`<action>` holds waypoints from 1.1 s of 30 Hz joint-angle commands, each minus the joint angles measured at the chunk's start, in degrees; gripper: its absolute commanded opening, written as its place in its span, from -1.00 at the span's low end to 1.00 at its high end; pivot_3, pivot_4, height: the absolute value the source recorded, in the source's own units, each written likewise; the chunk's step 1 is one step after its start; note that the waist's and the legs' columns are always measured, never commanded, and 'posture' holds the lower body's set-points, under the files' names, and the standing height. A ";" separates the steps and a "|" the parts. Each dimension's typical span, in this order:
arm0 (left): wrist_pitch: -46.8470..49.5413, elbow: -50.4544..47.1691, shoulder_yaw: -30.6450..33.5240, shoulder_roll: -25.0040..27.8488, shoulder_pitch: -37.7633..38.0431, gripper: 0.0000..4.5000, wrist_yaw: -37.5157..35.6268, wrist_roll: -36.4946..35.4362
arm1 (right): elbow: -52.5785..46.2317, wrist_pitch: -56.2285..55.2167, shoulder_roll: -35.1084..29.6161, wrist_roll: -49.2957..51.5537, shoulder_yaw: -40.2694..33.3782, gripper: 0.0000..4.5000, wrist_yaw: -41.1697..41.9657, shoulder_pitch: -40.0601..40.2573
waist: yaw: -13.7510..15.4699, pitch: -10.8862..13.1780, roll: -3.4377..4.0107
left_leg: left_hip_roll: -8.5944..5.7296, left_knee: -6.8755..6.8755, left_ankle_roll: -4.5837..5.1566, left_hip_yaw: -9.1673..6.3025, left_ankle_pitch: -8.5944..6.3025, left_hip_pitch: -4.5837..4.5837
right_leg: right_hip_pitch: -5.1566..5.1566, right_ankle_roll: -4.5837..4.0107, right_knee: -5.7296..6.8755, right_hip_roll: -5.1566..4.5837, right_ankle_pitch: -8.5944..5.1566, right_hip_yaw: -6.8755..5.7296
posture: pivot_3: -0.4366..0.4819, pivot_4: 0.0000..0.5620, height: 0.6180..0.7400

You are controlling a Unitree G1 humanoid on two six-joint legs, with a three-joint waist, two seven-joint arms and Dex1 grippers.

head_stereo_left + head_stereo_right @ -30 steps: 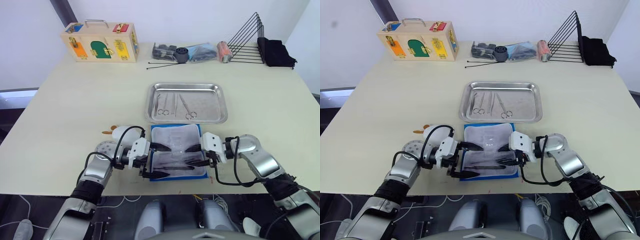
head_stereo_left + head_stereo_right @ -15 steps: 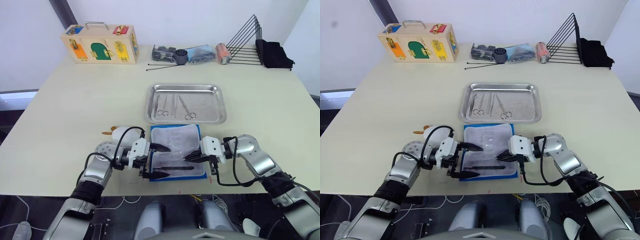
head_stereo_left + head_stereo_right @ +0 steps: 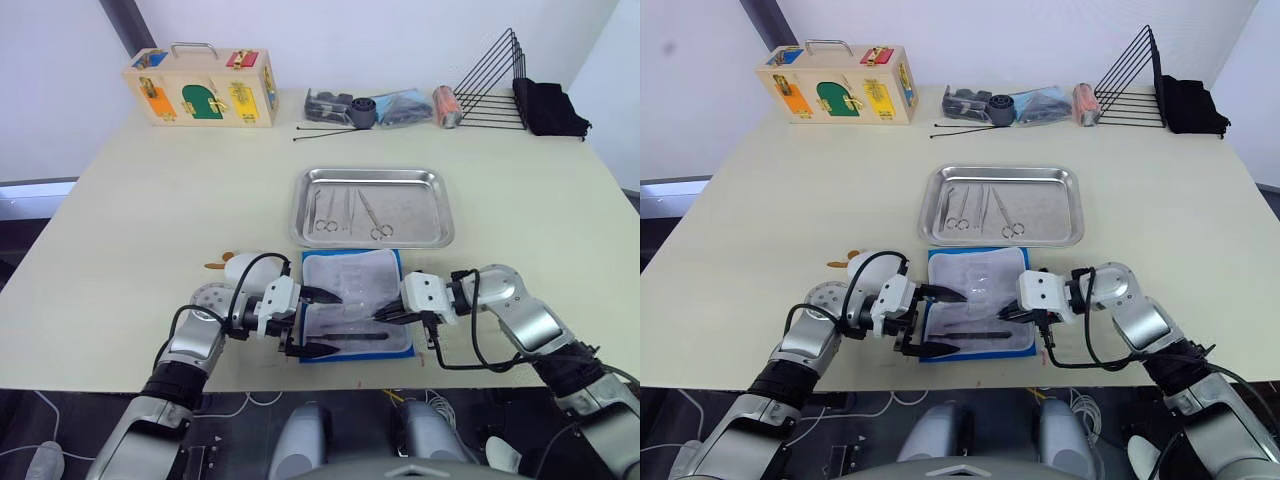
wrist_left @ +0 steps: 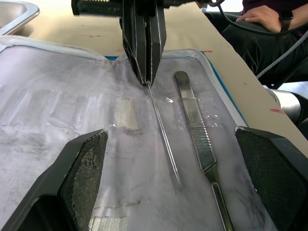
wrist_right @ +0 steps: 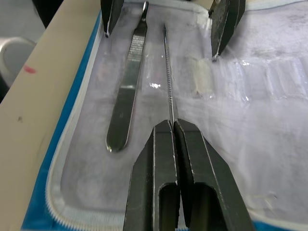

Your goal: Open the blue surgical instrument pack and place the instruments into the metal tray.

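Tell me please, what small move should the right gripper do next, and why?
Probably let go of the instrument and move right, away from the pack. The right gripper is shut on the thin needle-like instrument, which lies flat on the opened pack beside a flat handle tool. The left gripper is open over the pack's left edge, apparently steadying it. Some scissors already lie in the tray.

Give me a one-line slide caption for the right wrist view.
Right claw shut on a thin probe lying beside a flat-handled tool in the opened blue surgical instrument pack.
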 commanded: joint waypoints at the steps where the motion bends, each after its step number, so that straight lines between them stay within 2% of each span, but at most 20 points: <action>1: 1.40 2.14 -1.66 0.55 1.89 1.00 -0.47 1.80 | -3.94 1.37 -1.35 -1.00 -0.01 -0.97 0.71 -1.56 | -0.01 0.00 0.00 | 0.00 0.00 0.00 0.00 0.00 0.00 | 0.00 0.00 0.00 0.00 0.00 0.00 | -0.05 -0.47 1.00; 24: 0.82 3.16 -1.83 0.10 1.38 1.00 -0.72 1.97 | -16.41 10.04 -9.41 -4.00 -0.63 -0.97 3.57 -4.37 | 0.13 0.04 0.02 | 0.00 0.00 0.00 -0.02 0.00 -0.02 | -0.01 0.00 -0.01 0.00 0.00 -0.02 | -0.05 -0.47 1.00; 33: 0.43 3.72 -1.85 -0.27 1.26 1.00 -0.50 2.12 | -16.96 8.10 -16.07 -2.75 -3.94 -0.97 5.40 -2.83 | 0.17 0.06 0.04 | -0.01 0.00 0.00 -0.01 0.00 -0.02 | -0.01 0.00 -0.02 -0.01 0.00 -0.02 | -0.05 -0.47 1.00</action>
